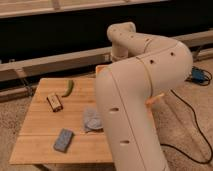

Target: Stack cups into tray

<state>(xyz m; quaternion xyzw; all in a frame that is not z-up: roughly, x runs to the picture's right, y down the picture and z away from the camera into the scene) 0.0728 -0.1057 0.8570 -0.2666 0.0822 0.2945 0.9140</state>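
Note:
My white arm fills the middle and right of the camera view. My gripper is not in view; it lies somewhere behind the arm. Only slivers of the orange-yellow tray show past the arm: a corner at its left and a rim piece at its right. The dark grey metal cup and the light green cup are hidden or out of view.
On the wooden table lie a green pepper-like thing, a small brown and white box, a blue-grey block and a crumpled grey-blue bowl-like thing beside the arm. A cable runs over the floor at the right.

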